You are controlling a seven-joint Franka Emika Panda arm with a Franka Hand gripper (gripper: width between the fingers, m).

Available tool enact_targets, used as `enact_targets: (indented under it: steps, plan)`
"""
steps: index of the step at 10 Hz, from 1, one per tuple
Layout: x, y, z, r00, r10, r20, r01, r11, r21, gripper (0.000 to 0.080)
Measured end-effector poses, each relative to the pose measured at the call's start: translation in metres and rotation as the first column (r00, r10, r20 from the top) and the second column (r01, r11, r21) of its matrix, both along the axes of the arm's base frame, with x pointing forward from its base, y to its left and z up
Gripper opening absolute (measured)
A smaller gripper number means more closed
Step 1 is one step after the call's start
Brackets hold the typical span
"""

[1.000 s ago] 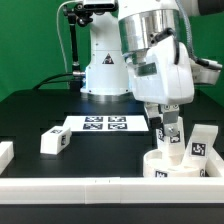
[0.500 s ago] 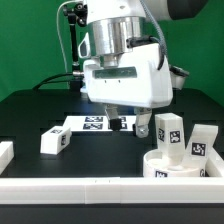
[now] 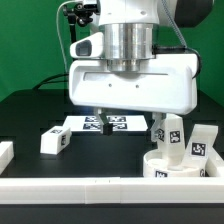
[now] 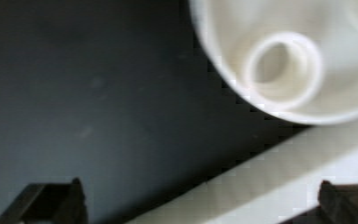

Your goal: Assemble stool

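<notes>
I see the arm's wide white head filling the middle of the exterior view, above the black table (image 3: 25,115); the seat disc (image 3: 170,168) rests at the exterior view's right, against the front border rail (image 3: 60,187); one leg stands upright on the disc and a second leans at a tilt to its right; the third leg (image 3: 53,141) lies well apart toward the exterior view's left, near the marker board (image 3: 95,123); in the wrist view the tool (image 4: 201,203) is spread wide and holds nothing, its fingers (image 4: 48,203) above bare table beside the disc's socket (image 4: 284,66).
</notes>
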State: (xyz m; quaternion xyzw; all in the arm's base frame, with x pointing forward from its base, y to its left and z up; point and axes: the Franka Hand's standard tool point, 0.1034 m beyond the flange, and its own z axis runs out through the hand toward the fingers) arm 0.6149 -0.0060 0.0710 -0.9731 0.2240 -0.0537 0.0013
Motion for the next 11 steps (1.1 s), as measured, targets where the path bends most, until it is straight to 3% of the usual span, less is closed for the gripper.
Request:
enact_targets:
  steps: [1, 4, 5, 6, 8, 9, 10, 11]
  plan:
    - [-0.001, -0.001, -0.001, 0.995, 0.096, -0.005, -0.096, 0.995, -0.023, 0.0649]
    - [-0.001, -0.003, -0.001, 0.981, 0.196, -0.01, -0.196, 0.98, -0.031, 0.0649]
    - [-0.002, -0.017, -0.001, 0.983, 0.184, -0.007, -0.184, 0.983, -0.008, 0.0649]
    - [-0.009, -0.041, -0.003, 0.982, 0.19, -0.003, -0.19, 0.982, -0.014, 0.0649]
    - [-0.03, -0.093, 0.001, 0.985, 0.168, -0.038, -0.169, 0.986, -0.008, 0.0649]
    - [-0.035, -0.122, 0.0, 0.984, 0.18, -0.018, -0.18, 0.983, -0.034, 0.0649]
    - [-0.046, -0.139, -0.008, 0.987, 0.159, -0.015, -0.159, 0.986, -0.049, 0.0649]
    - [-0.046, -0.132, -0.008, 0.989, 0.146, -0.022, -0.147, 0.988, -0.039, 0.0649]
